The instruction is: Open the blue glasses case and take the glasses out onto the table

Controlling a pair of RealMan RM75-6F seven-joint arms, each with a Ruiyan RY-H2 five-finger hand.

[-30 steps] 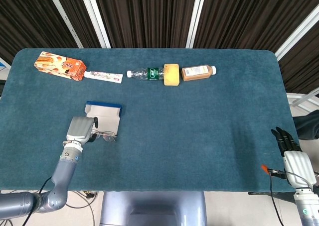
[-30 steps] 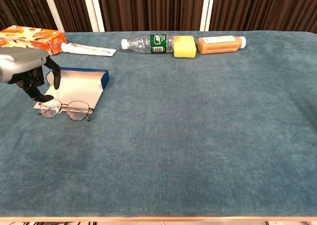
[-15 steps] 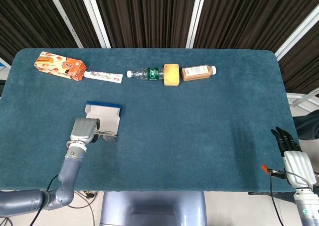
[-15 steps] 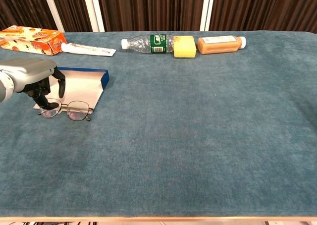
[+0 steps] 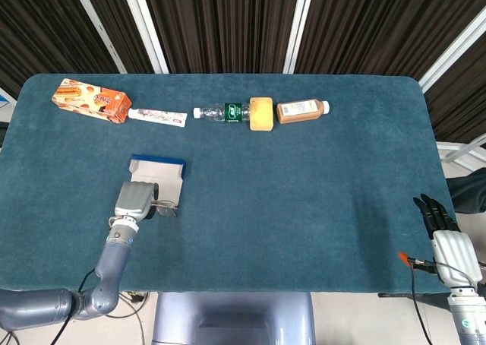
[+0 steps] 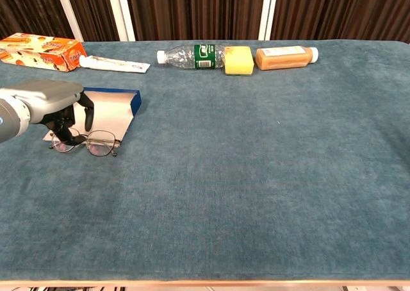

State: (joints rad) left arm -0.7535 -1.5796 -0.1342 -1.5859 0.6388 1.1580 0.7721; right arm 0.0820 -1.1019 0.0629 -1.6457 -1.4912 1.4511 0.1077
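A: Table (image 5: 319, 208) first: soft teal cloth, so light things set on it should not slide. Blue glasses case (image 6: 109, 108) lies open just behind the left robot hand (image 6: 54, 105), pale lining up. It looks stiff and light.

B: And the glasses (image 6: 85, 143)?

A: Out of the case, on the cloth directly under and in front of that hand's fingers (image 6: 86, 115). Thin wire frame, clear lenses. I judge them very light, springy and easy to bend; lenses smear or scratch.

B: Best hold?

A: Bridge or a temple arm near the hinge, gentle pinch, never across the lenses.

B: Hand states?

A: Left: fingers curled downward over the glasses; contact or grip, cannot tell. Right robot hand (image 5: 448, 238) is held up well away above the near right table corner, fingers extended, holding nothing.
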